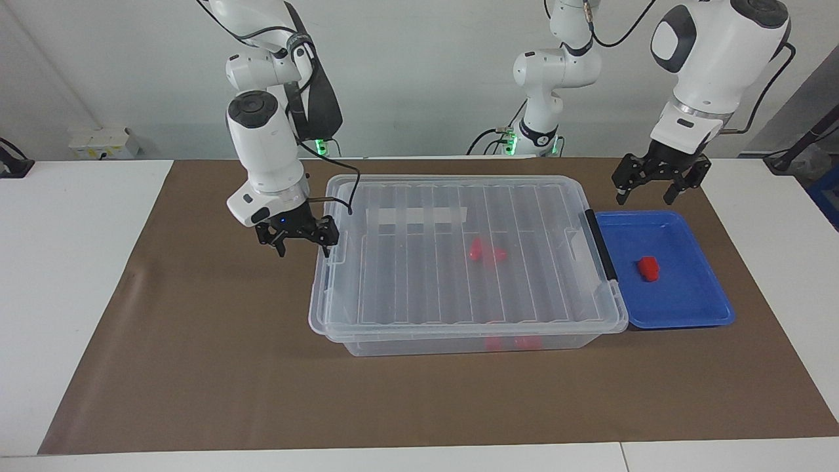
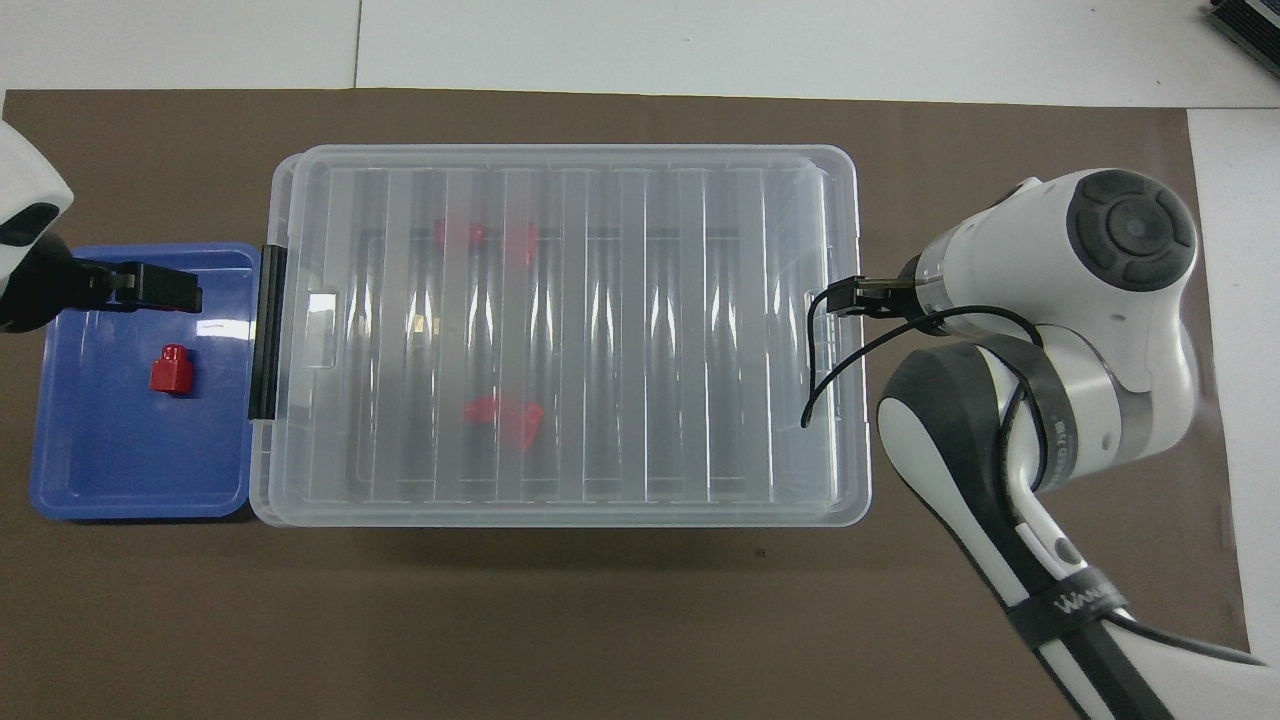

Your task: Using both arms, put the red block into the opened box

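Right now your right gripper (image 1: 297, 237) is hanging at the lid edge of the box (image 1: 459, 314), at the right arm's end of it. Its claw is standing open and holding nothing. One finger is sitting just at the lid's rim, and you cannot tell if it is touching. Your left gripper (image 1: 655, 180) is waiting over the blue tray (image 1: 695, 314), and its claw is open and empty too.

The red block (image 1: 648, 267) is lying in the blue tray, near the middle, and the tray is sitting tight against the box's black handle bar (image 1: 601, 244). The lid is lying on the box, so the block has no way in yet. Other small red pieces (image 1: 486, 252) are showing through the clear lid.

Here is what could go wrong. If the open finger is pushing the rim and not hooking under it, the whole box may slide into the tray and knock the block about. The dangling black cable (image 2: 812, 385) could also snag on the lid.

The white label strip (image 1: 416, 215) is showing no words you can read. The right arm's black band is showing white letters, but you cannot read them for sure.
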